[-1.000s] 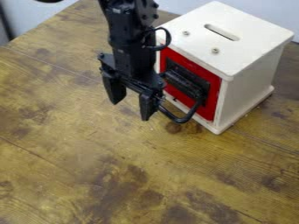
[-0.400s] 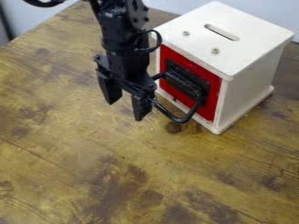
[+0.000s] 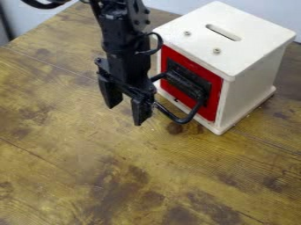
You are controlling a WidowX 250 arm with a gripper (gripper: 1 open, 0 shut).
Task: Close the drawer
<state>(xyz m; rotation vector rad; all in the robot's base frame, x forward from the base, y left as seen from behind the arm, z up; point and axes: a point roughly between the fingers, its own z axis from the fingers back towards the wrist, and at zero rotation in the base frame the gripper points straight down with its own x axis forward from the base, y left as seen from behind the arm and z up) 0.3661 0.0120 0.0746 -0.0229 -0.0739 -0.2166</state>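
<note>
We are holding the tool (image 3: 126, 104) just in front of the drawer (image 3: 188, 83), pointing straight down with its jaws spread wide and nothing between them. Compared with a second ago, it has drifted only slightly toward the left of the view and rolled a touch; otherwise little has changed, and the drawer looks the same as it did then.

The drawer sits in the red-faced front of the white cabinet (image 3: 241, 61) on the wooden tabletop (image 3: 83, 176). Its black front plate is sitting close against the red face, and its wire loop handle (image 3: 177, 112) is jutting out toward us, with the nearer tool finger just beside it; we cannot tell whether they are touching.

We are judging the drawer as fully home. The small shift suggests we are moving away from the handle, so no push toward the cabinet is needed.
</note>
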